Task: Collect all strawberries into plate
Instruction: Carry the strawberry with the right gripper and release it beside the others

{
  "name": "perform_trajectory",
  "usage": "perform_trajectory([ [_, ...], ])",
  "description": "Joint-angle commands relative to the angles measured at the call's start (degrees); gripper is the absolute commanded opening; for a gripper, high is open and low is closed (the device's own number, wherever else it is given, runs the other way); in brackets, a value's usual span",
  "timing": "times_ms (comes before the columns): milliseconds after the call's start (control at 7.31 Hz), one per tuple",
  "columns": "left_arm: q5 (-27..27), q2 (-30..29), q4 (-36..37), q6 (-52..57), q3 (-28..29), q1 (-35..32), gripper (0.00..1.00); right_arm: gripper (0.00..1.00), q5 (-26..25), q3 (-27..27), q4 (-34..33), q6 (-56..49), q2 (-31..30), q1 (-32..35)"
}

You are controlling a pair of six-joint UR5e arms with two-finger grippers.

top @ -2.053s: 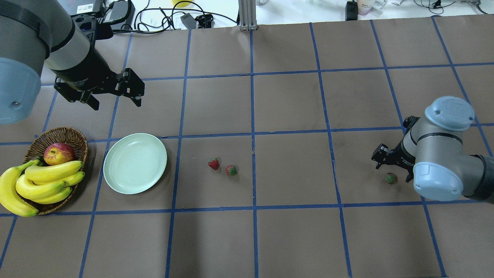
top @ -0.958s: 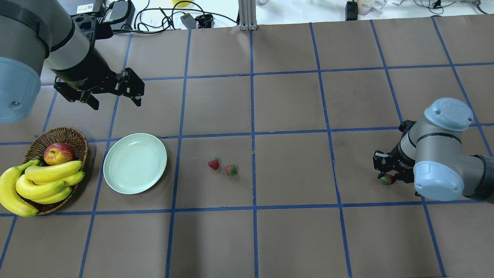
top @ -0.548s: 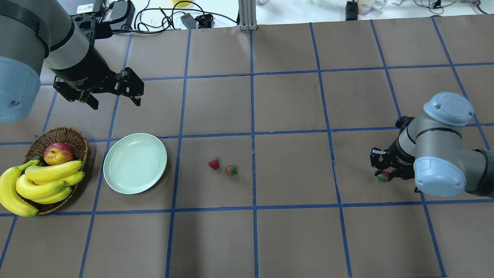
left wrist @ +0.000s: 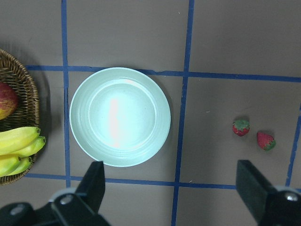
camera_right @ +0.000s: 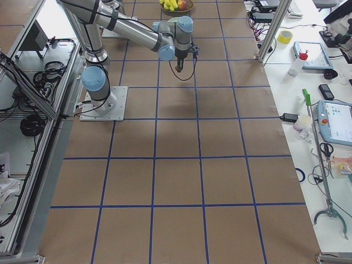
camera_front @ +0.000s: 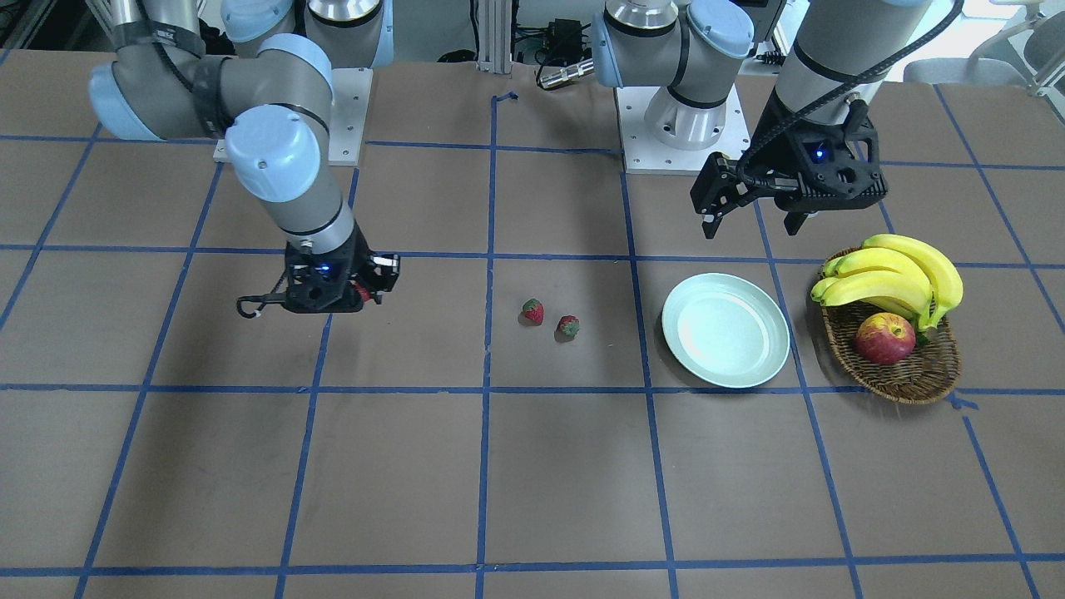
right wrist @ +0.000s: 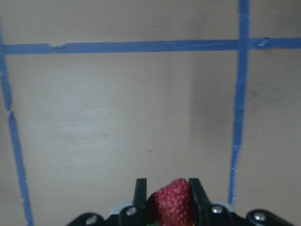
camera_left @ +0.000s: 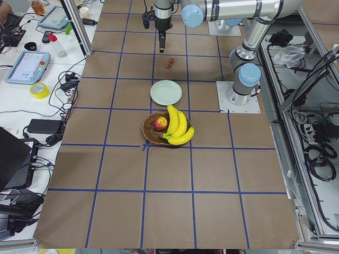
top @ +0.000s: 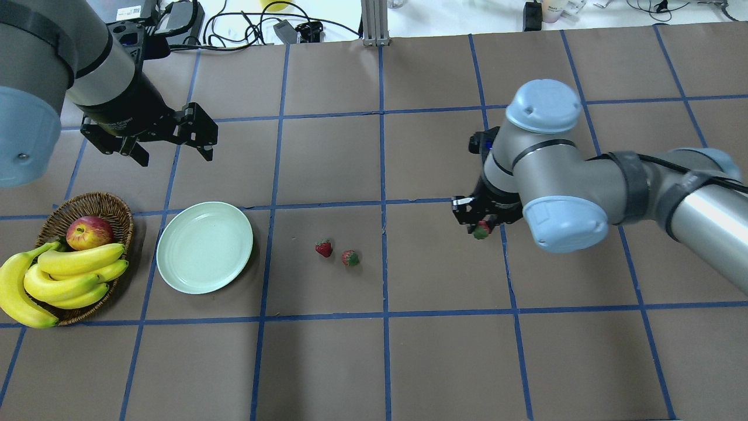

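My right gripper (top: 480, 225) is shut on a strawberry (top: 481, 231) and holds it above the table, right of centre. The right wrist view shows the red strawberry (right wrist: 171, 202) pinched between both fingers. Two more strawberries (top: 324, 248) (top: 350, 258) lie side by side on the brown table, to the right of the pale green plate (top: 204, 247). The plate holds nothing. My left gripper (top: 175, 156) is open and empty, hovering behind the plate. Its wrist view shows the plate (left wrist: 120, 116) and both loose strawberries (left wrist: 241, 127) (left wrist: 265, 141) below it.
A wicker basket (top: 87, 204) with bananas (top: 70, 275) and an apple (top: 89, 232) stands just left of the plate. Blue tape lines grid the brown table. Cables and devices lie along the far edge.
My right gripper closed on the far-right strawberry, lifted it and carried it leftward toward the table's middle. The left arm has stayed in place.
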Motion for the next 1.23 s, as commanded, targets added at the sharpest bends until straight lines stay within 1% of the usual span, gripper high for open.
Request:
perform_trajectory([
  [0, -0.08, -0.09, 0.00, 0.00, -0.06, -0.09, 1.00, 0.00, 1.64, -8.18, -2.84, 4.12, 9.48, 8.59],
  [137, 0.01, 0.00, -0.09, 0.00, -0.06, 0.00, 1.00, 0.00, 6.25, -10.82, -6.43, 10.51, 13.62, 11.04],
  [274, 0.01, 0.00, -0.09, 0.09, -0.15, 0.00, 1.00, 0.00, 8.13, -14.67, -7.60, 15.53, 16.18, 13.24],
  [411, -0.08, -0.09, 0.00, 0.00, -0.15, -0.09, 1.00, 0.00, 7.71, -16.97, -7.61, 16.45, 18.12, 14.57],
  [684, -0.08, -0.09, -0.09, 0.00, -0.15, -0.09, 1.00, 0.00, 7.62, -17.35, -10.06, 16.37, 20.24, 14.58],
  [1095, -0.17, -0.35, 0.00, 0.09, -0.15, -0.09, 1.00, 0.00, 8.67, -16.30, -10.07, 16.64, 20.25, 14.58],
])
